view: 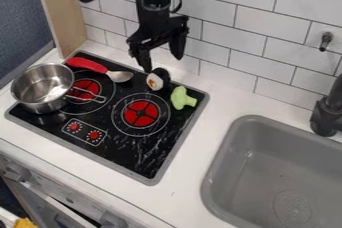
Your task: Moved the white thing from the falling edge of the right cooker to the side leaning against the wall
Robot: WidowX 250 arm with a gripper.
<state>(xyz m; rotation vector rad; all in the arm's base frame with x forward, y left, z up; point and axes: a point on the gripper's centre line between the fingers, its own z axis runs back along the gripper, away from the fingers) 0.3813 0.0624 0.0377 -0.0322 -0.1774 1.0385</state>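
Observation:
My gripper hangs in front of the tiled wall, over the stove's back edge, with its fingers spread apart and nothing seen between them. Just below one of its fingertips is the white thing, a sushi-like roll with a white face, an orange centre and a black wrap. The roll rests at the back of the black cooktop, behind the right burner. Whether that fingertip touches the roll, I cannot tell.
A light green broccoli piece lies right of the roll. To the left are a red-handled spoon and a metal pot. White wall tiles rise behind; a grey sink and black faucet are at right.

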